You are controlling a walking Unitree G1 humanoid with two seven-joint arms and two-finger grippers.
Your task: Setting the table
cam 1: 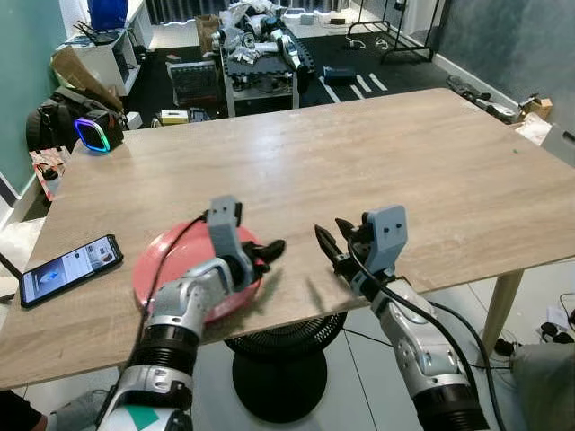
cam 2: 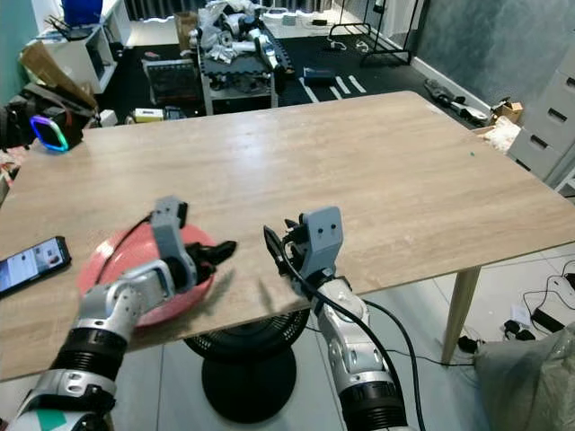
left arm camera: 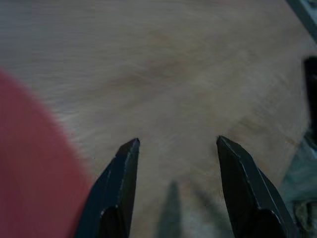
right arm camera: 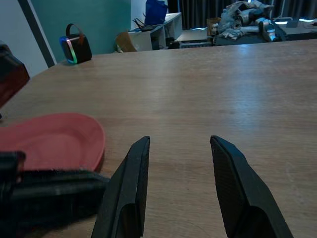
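Red plate [cam 1: 166,269] flat near front edge of wooden table [cam 1: 377,171]. Left gripper [cam 1: 267,252] over its rim, fingers apart, empty. Right gripper [cam 1: 331,242] beside, open. Best: approach rim low, pinch edge squarely, avoid phone [cam 1: 70,268].

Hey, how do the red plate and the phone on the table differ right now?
The red plate is round and plain; the phone is a flat black rectangle with a lit screen. The plate lies partly under the left claw, by the table's near edge; the phone lies apart from both claws, at the robot's far left. The plate looks larger than the phone. Both lie flat on the wooden table, and neither is held; the right claw is open beside the plate.
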